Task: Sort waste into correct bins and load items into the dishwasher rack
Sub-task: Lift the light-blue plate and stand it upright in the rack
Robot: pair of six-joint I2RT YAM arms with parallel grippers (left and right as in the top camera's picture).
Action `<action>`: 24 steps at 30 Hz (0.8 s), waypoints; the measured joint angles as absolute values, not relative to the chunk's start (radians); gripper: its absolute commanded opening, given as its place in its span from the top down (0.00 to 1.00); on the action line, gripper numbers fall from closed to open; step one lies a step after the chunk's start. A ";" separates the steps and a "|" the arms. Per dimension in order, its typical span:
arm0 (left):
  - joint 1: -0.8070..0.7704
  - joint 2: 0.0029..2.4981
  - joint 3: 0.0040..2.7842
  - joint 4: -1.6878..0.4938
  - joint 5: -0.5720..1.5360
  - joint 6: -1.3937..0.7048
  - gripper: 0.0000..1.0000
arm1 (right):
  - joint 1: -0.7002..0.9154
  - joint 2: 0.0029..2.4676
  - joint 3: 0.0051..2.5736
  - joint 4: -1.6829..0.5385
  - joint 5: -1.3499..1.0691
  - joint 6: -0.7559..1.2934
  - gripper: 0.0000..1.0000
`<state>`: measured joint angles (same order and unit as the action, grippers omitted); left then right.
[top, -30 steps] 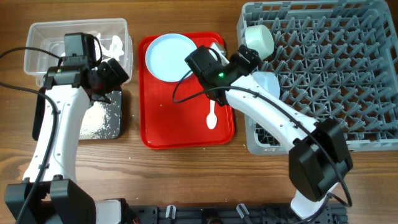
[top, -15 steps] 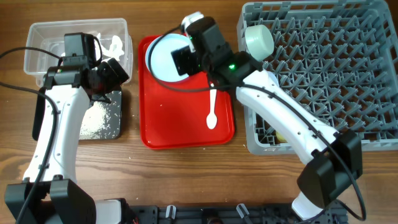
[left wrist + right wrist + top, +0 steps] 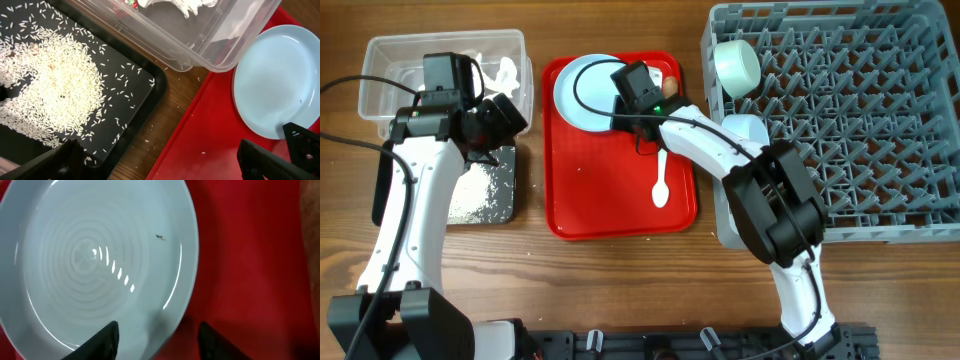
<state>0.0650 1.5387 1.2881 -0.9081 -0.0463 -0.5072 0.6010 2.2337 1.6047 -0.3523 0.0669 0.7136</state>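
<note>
A pale blue plate [image 3: 582, 90] [image 3: 100, 260] lies at the back of the red serving tray [image 3: 610, 210]. My right gripper [image 3: 625, 95] [image 3: 160, 342] is down at the plate's right rim and is open. One finger is over the plate and the other over the tray, with gaps on both sides of the rim. A white spoon [image 3: 661, 185] lies on the tray. My left gripper [image 3: 500, 122] [image 3: 160, 165] hangs wide open and holds nothing. It is above the strip of table between the black tray [image 3: 145, 90] of rice grains [image 3: 55, 85] and the red tray.
The clear tub [image 3: 390, 60] at the back left holds crumpled white paper [image 3: 185, 5] and a red wrapper [image 3: 131, 4]. The grey rack [image 3: 860, 120] at the right holds a pale green bowl [image 3: 737, 64] and a pale blue bowl [image 3: 748, 130]. A brown stick [image 3: 670, 76] lies by the plate.
My right arm swung from the rack side to the plate and came down at its right rim, and its jaws have narrowed. The left arm has not moved.
</note>
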 measured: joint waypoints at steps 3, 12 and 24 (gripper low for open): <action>0.065 1.539 1.288 -0.908 -0.046 -0.507 0.00 | 0.601 2.239 1.605 -0.339 0.066 0.736 0.62; 0.065 1.539 1.288 -0.908 -0.046 -0.507 0.00 | 0.601 2.262 1.605 -0.336 0.015 0.777 0.96; 0.065 1.539 1.288 -0.908 -0.046 -0.507 0.00 | 0.535 2.170 1.610 -0.458 -0.025 0.626 0.96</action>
